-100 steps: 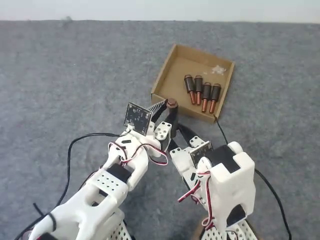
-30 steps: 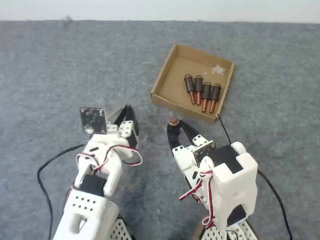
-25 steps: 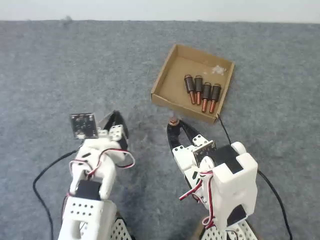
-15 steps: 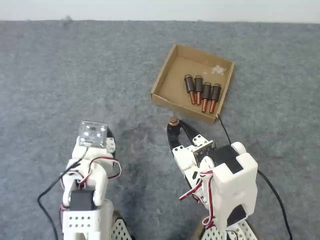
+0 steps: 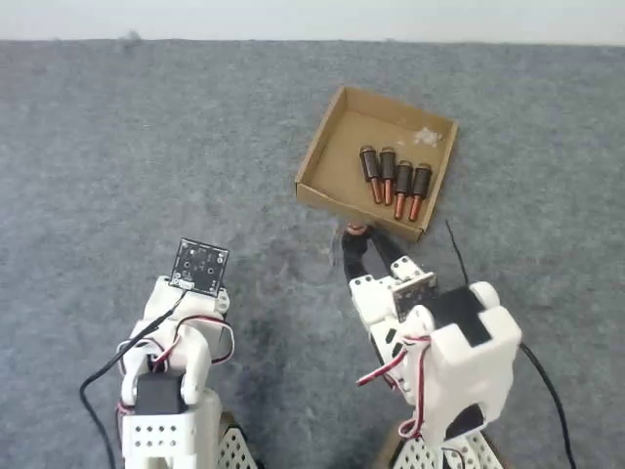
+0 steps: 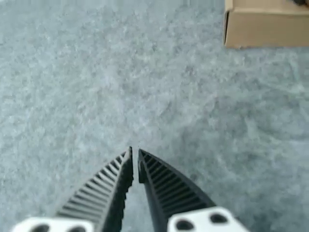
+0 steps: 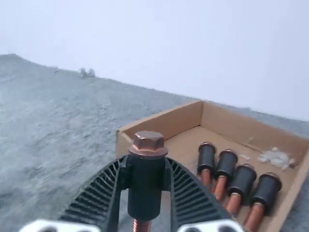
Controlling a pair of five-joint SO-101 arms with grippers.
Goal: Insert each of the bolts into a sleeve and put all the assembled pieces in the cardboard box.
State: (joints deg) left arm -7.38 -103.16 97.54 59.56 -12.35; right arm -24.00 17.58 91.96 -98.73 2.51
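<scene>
My right gripper (image 7: 146, 186) is shut on an assembled piece (image 7: 146, 183): a copper bolt with a hex head standing upright in a black sleeve. In the high view this gripper (image 5: 357, 244) holds the piece (image 5: 355, 231) just short of the near wall of the cardboard box (image 5: 319, 156). Several assembled pieces (image 5: 395, 182) lie side by side inside the box (image 7: 170, 124), seen beyond the held one as a row (image 7: 236, 183). My left gripper (image 6: 134, 166) is shut with nothing in it, over bare carpet; its arm (image 5: 186, 322) sits drawn back at the near left.
Grey carpet covers the table. The box corner (image 6: 263, 21) shows far off in the left wrist view. A small pale scrap (image 5: 427, 136) lies in the box's far corner. A black cable (image 5: 457, 249) runs beside the right arm.
The left arm has let go of the piece, drawn back to the near left and shut its gripper. The right gripper has shifted slightly right and toward the box with the piece.
</scene>
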